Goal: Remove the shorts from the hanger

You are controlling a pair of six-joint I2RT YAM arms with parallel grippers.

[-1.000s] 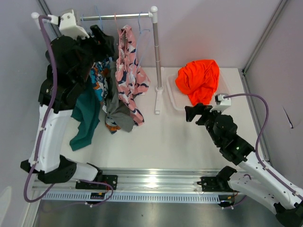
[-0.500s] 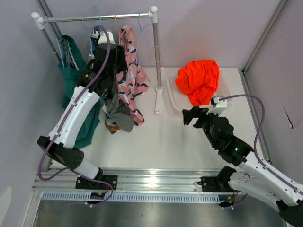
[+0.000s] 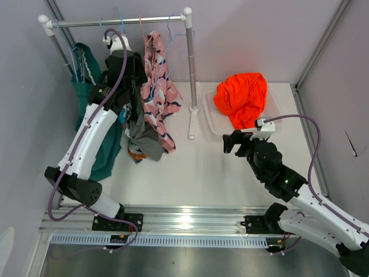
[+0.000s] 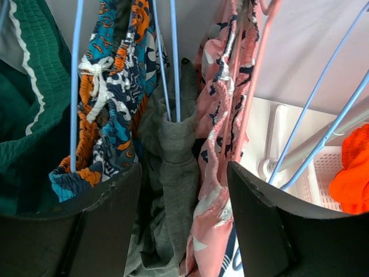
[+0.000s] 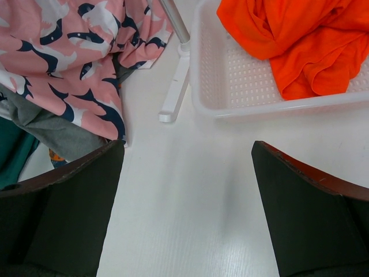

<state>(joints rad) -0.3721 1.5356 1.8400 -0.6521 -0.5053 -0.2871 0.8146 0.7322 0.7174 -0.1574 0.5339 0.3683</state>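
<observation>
On the rack (image 3: 115, 22) hang teal shorts (image 3: 86, 72), print shorts (image 4: 109, 86), grey shorts (image 4: 173, 167) and pink shorts (image 3: 157, 92). Right of it, orange shorts (image 3: 242, 98) lie in a basket (image 3: 209, 118). The left gripper (image 4: 184, 190), fingers apart, straddles the grey shorts at the rack, seemingly without touching. The right gripper (image 5: 187, 173), spread wide, hovers right of the rack.

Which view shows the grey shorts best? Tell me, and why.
Left wrist: the grey shorts hang on a blue hanger, close and centred. Top external shows only their lower folds; right wrist catches just a corner.
</observation>
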